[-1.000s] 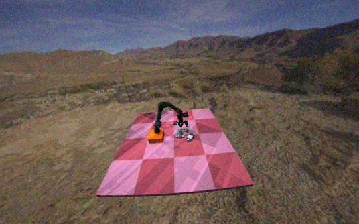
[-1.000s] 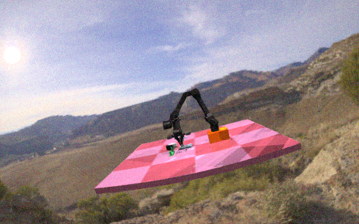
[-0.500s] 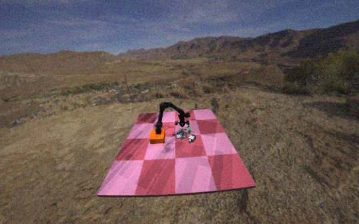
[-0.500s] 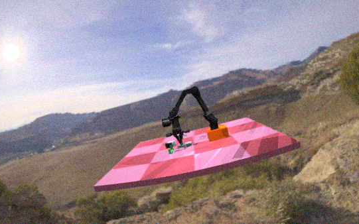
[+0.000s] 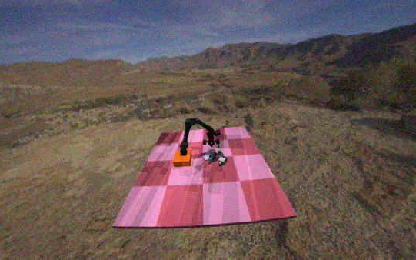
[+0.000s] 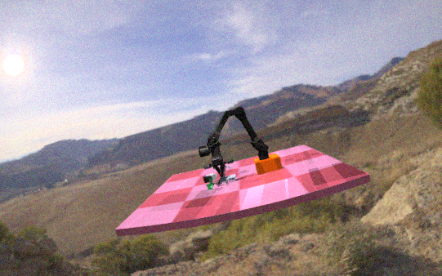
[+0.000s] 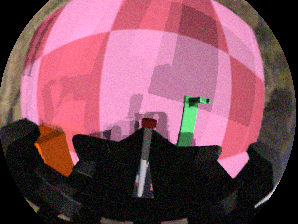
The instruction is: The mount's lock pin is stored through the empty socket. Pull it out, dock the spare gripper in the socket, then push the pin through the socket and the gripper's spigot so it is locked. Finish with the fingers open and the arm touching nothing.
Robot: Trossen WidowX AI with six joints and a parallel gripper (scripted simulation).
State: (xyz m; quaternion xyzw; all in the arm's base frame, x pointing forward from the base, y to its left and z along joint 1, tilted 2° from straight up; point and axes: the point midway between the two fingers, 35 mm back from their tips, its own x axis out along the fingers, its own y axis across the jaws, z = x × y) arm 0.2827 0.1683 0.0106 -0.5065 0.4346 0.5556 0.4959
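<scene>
My gripper [image 5: 211, 145] [image 6: 222, 177] [image 7: 147, 129] points down, shut on the lock pin [image 7: 149, 123], a slim pale rod with a dark red end. The fingers hide part of the rod. The mount [image 5: 210, 155] [image 6: 231, 177], grey and white, is low by the fingertips on the arm-base side. Whether the pin's lower end is inside the socket cannot be told. The spare gripper [image 5: 222, 160] [image 6: 209, 178], white with dark parts, lies on the table beside the mount, on the side away from the base.
A green upright post [image 5: 218, 149] [image 6: 210, 185] [image 7: 188, 122] with a small arm at its top stands close to the mount and spare gripper. The orange base block [image 5: 182, 158] [image 6: 268, 164] [image 7: 56, 149] carries the arm. All stand on the pink and red checked table [image 5: 223, 201] [image 6: 261, 193].
</scene>
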